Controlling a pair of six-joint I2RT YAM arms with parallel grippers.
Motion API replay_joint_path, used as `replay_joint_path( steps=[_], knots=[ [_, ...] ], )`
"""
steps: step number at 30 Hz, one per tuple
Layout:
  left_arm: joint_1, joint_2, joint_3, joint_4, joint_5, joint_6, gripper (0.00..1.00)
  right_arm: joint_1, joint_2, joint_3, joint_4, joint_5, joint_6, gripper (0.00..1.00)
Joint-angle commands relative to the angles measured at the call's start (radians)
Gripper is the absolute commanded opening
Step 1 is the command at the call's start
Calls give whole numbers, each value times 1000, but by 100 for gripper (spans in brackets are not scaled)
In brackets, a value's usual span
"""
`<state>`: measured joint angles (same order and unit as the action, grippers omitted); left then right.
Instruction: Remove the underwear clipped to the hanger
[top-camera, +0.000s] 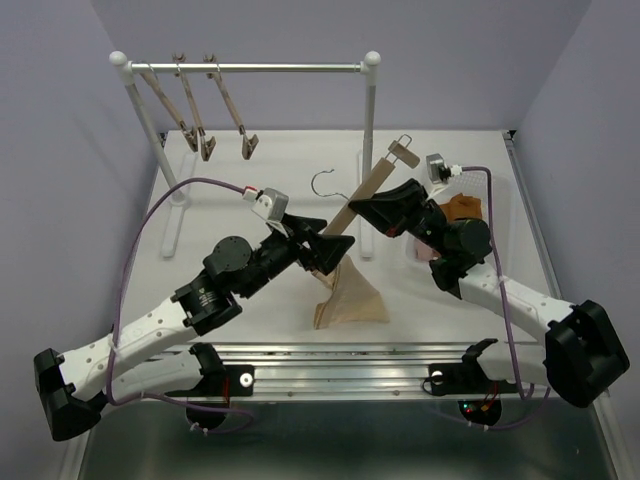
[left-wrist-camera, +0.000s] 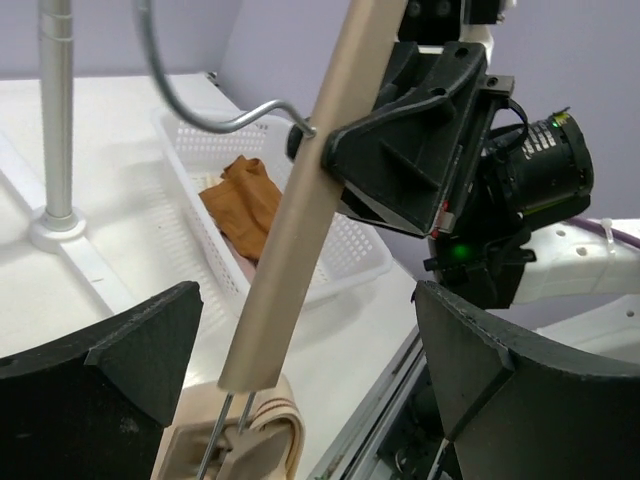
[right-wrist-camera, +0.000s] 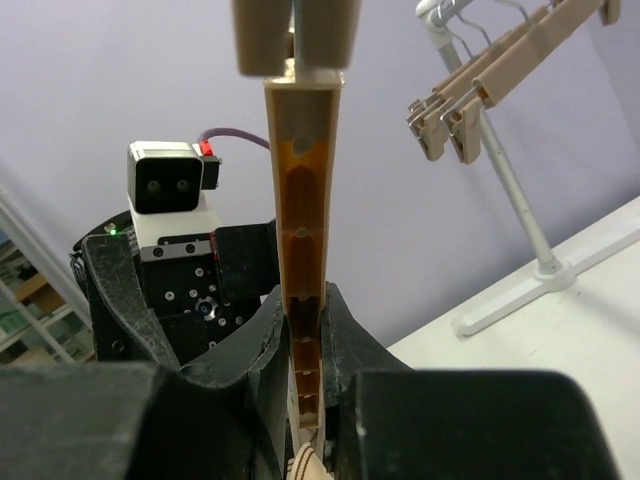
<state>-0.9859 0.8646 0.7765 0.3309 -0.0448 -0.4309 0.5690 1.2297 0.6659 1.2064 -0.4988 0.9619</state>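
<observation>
A wooden hanger (top-camera: 372, 188) is held tilted above the table, its upper clip (top-camera: 403, 151) empty. The beige underwear (top-camera: 349, 297) hangs from its lower clip free above the table. My right gripper (top-camera: 366, 207) is shut on the hanger bar (right-wrist-camera: 303, 250), which stands upright between its fingers. My left gripper (top-camera: 326, 246) is open around the hanger's lower end. In the left wrist view the bar (left-wrist-camera: 300, 190) ends between the wide-apart fingers (left-wrist-camera: 120, 350), and the clip (left-wrist-camera: 225, 455) pinches the beige waistband (left-wrist-camera: 278, 420).
A white basket (left-wrist-camera: 340, 262) at the right holds rust-brown underwear (top-camera: 462, 208) and a pink piece (top-camera: 424, 256). At the back stands a rail (top-camera: 250, 68) with three empty hangers (top-camera: 205, 120) near its left end. The rail's right post (top-camera: 369, 150) rises just behind the held hanger.
</observation>
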Motion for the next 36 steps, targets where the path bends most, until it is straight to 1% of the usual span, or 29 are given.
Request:
replay_joint_path(
  steps=[1, 3, 4, 6, 7, 8, 9, 12, 13, 15, 26, 32, 36],
  knots=[
    [16, -59, -2, -72, -81, -9, 99, -3, -64, 15, -53, 65, -80, 1],
    [44, -84, -13, -107, -78, -12, 99, -23, -84, 18, -103, 72, -88, 1],
    [61, -101, -28, -113, -48, -28, 99, -23, -90, 15, -107, 69, -88, 1],
    [131, -114, -43, -112, 18, -41, 99, -23, -90, 15, -108, 63, -83, 1],
    [159, -119, -63, -95, 104, -55, 99, -32, -88, 18, -110, 56, -81, 1],
    [188, -130, -75, -80, 147, -74, 99, -32, -87, 23, -110, 43, -80, 1],
    [243, -130, -100, -49, 230, -89, 99, -32, -81, 30, -111, 36, -69, 1],
    [299, -122, -121, -17, 319, -124, 99, -32, -73, 40, -110, 19, -63, 1],
    [312, -115, -126, 0, 370, -124, 99, -41, -65, 49, -111, 17, -64, 1],
    [314, -107, -132, 34, 422, -132, 99, -41, -46, 66, -111, 8, -58, 1],
    [314, -78, -148, 77, 487, -172, 99, -50, 20, 121, -104, 2, -72, 1],
    [316, -58, -140, 27, 448, -160, 99, -50, 25, 127, -67, -33, -58, 1],
    [316, -58, -138, 33, 428, -163, 99, -50, 14, 136, -71, -63, -52, 1]
  ],
)
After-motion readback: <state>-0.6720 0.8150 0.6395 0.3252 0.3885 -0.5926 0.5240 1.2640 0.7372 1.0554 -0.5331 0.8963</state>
